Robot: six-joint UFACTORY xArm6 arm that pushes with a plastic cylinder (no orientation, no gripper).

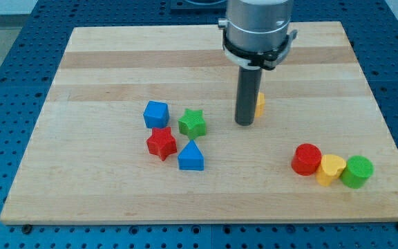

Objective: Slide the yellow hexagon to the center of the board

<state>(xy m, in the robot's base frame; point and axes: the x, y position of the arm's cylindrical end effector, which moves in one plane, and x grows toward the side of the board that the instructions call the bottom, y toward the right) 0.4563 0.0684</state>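
My tip touches the yellow hexagon, half hidden behind it; no hand.

No text, label, brand, number or sign can be read anywhere in the view, not on the wooden board, not on the coloured blocks, not on the arm above it, and not on the blue perforated table around the board.
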